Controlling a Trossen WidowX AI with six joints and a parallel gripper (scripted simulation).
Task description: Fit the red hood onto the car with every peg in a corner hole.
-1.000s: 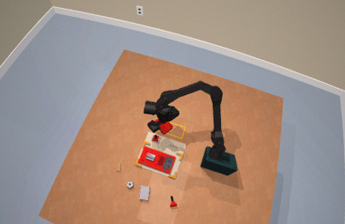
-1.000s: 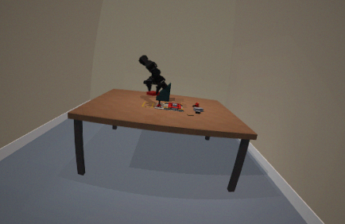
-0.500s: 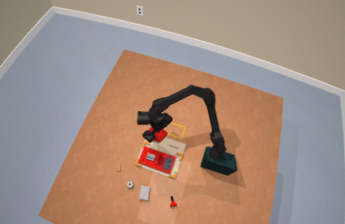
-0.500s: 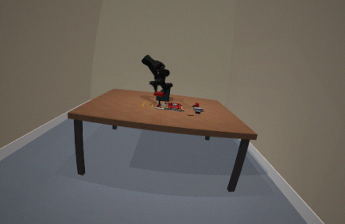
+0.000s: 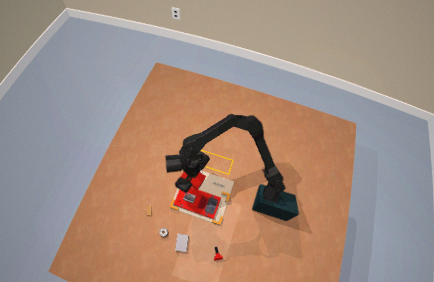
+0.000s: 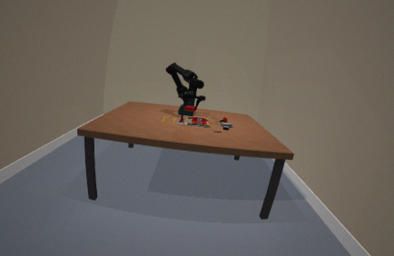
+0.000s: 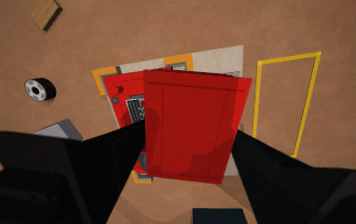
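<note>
My gripper [image 5: 193, 176] [image 6: 190, 108] [image 7: 189, 127] is shut on the red hood [image 5: 194, 181] [image 6: 190, 109] [image 7: 195, 110], one finger on each side. The hood's flat roof faces the wrist camera. The exterior view shows it held above the table. The red chassis [image 5: 202, 201] [image 6: 200, 122] [image 7: 112, 89] sits in the jig's orange corners below. In the wrist view the hood overlaps the chassis's right part and the bare board beside it. The engine block [image 5: 189, 198] [image 7: 134, 109] shows left of the hood. The pegs are too small or hidden to tell; the hood's holes are not visible.
The cream jig board [image 5: 219, 185] [image 7: 220, 58] lies beside a yellow outline [image 5: 231, 166] [image 7: 256, 100]. A wheel [image 5: 166, 232] [image 7: 40, 90], a grey block [image 5: 182, 243] [image 7: 59, 131], a wooden block [image 5: 149, 210] [image 7: 46, 14] and a red-and-black piece [image 5: 218, 256] lie around. A small red-and-black piece [image 6: 182, 120] stands near the hood.
</note>
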